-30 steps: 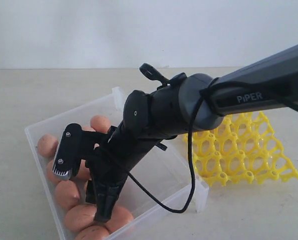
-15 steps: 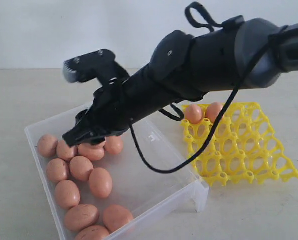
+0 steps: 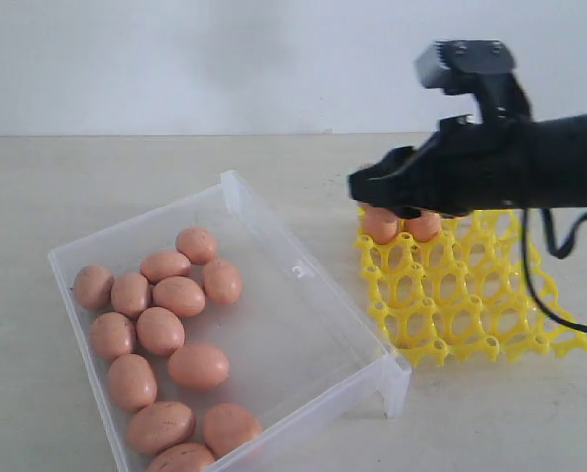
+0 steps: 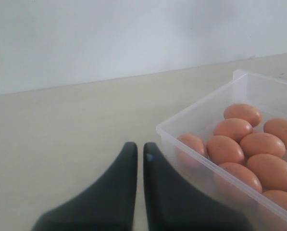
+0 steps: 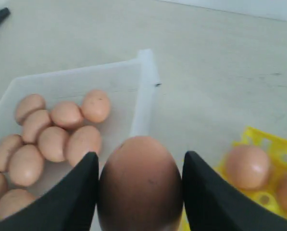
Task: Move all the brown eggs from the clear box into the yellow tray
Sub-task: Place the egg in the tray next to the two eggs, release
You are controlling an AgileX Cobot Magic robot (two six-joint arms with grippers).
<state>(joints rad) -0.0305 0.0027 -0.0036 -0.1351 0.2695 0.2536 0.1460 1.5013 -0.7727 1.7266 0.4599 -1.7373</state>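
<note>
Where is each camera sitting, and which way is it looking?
Exterior view: off the arms, facing across the table at the clear box, brown eggs and yellow tray; the right arm shows above the tray.
Left wrist view: on the left wrist, looking past the shut left tool to the box's corner.
Right wrist view: on the right wrist, looking down past the right tool gripping an egg, at box and tray.
Shared: all three show the box's eggs.

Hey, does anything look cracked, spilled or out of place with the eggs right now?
Nothing stands out. The brown eggs in the clear box look whole, two eggs sit in cups of the yellow tray, and the right gripper holds one egg squarely between its fingers.
</note>
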